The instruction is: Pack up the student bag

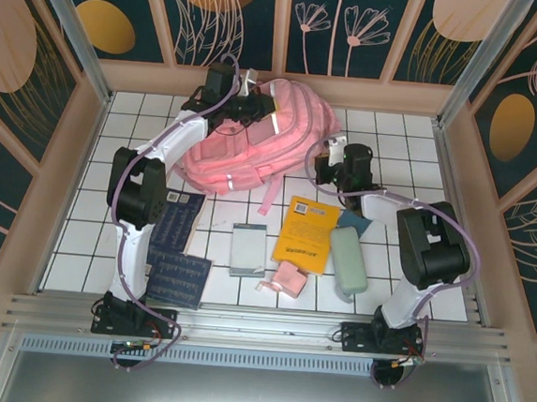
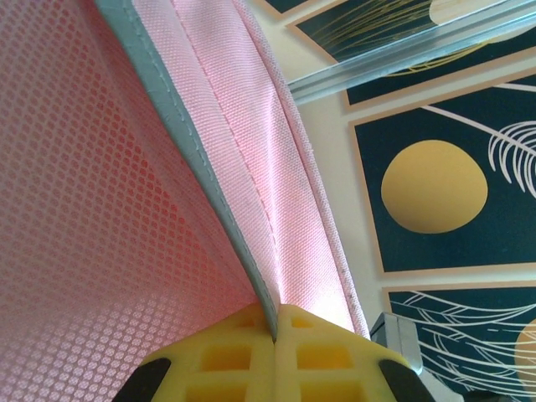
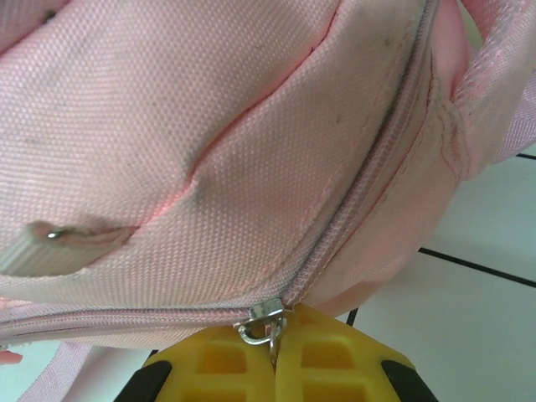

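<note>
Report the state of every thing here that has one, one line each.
student bag: lying on the table, visible zip stretch closed.
zip pull: pinched by the right gripper.
left gripper: shut on the bag's grey-trimmed edge.
right gripper: shut on the zip pull.
yellow book: closed, lying flat.
grey notebook: closed, lying flat.
green case: lying flat, outside the bag.
</note>
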Tool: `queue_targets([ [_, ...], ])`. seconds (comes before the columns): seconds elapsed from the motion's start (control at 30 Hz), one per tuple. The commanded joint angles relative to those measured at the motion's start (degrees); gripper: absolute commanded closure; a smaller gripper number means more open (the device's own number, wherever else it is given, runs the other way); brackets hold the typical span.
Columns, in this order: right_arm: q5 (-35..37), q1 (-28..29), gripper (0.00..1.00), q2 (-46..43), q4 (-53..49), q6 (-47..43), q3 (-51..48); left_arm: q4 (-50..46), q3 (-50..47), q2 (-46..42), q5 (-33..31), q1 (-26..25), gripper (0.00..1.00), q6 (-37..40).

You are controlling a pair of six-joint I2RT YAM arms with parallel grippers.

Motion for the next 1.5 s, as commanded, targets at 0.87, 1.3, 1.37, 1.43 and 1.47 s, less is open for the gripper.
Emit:
queue_targets([
  [0.87,5.42,24.14,1.0,-4.76,-5.01,28.71,1.0,-10.93,-11.23,-20.98,-20.47,-0.65,0.47,-0.23],
  [1.3,4.24,28.37,1.0,6.46,-1.86,36.61,10.94,-12.34,-45.72,-40.1,-19.95,3.58,0.68,-18.88],
  [1.37,4.31,29.09,1.0,7.33,-2.08,36.38,11.47,-7.77,-48.68,-39.23,-17.32,3.59,0.67,-21.26],
  [1.43,4.05,29.46,1.0,7.92,-2.09,36.52,11.75,-5.3,-49.31,-37.66,-15.81,3.53,0.66,-22.03],
  [1.47,4.04,29.64,1.0,8.2,-2.1,36.64,11.75,-5.19,-49.08,-37.04,-15.99,3.54,0.65,-21.81],
])
